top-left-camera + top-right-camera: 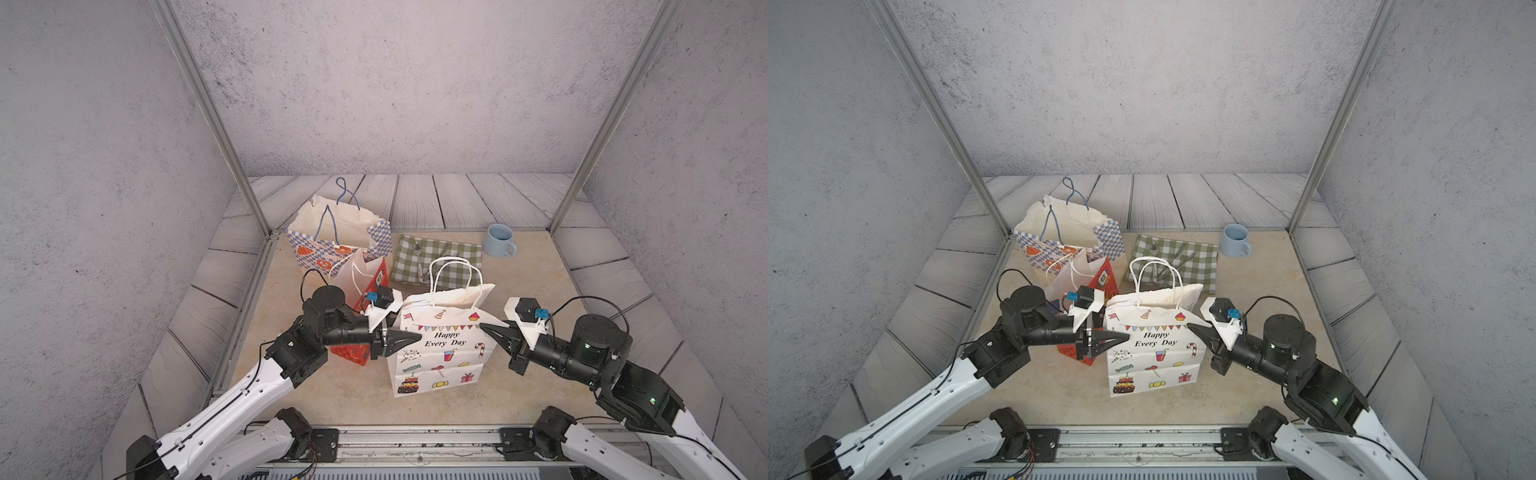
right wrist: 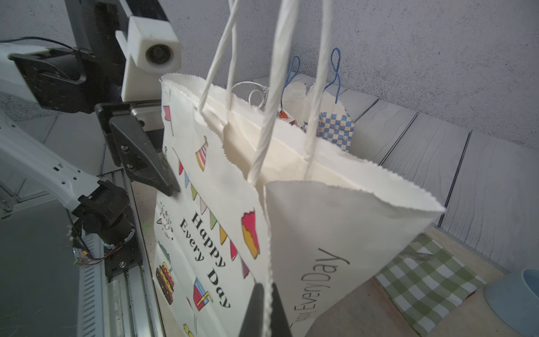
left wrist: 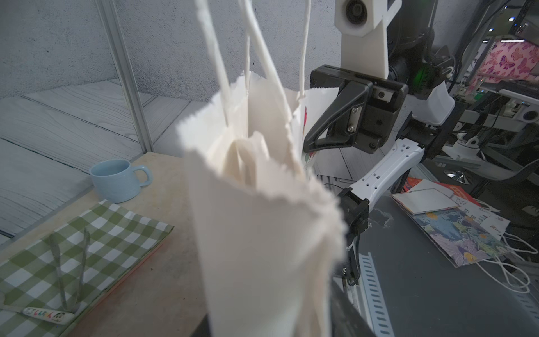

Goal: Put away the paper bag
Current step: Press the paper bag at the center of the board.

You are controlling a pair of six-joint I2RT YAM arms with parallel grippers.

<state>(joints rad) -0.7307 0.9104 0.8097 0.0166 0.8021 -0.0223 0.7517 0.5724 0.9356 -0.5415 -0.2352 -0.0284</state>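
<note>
The paper bag (image 1: 440,357), white and printed "Happy Every Day", was stood upright toward 6 o'clock on the table (image 1: 536,365) with its mouth open. Only cream inner walls were shown in the right wrist view, and its bottom was hidden. Its twisted white handles (image 1: 455,270) were raised above the rim. At 11 o'clock from it a blue checked bag (image 1: 332,245) was stood open, with only pale inner walls to be seen. A red bag (image 1: 380,272) with white handles was placed between the two, partly hidden by the left arm

The paper bag was flanked on both sides. The right fingers (image 1: 496,331) were pinched shut on the crease at its 3 o'clock edge, paper being seen between their tips in the right wrist view. The left fingers (image 1: 403,337) were set at its 9 o'clock edge, one laid against the printed front and the other hidden behind paper; whether the paper was clamped could not be told

At 12 o'clock from the paper bag a green checked cloth (image 1: 440,257) was spread flat, with a spoon (image 1: 419,259) and tongs (image 3: 57,262) laid on it. A blue mug (image 1: 498,241) was stood at 1 o'clock, well apart
</note>
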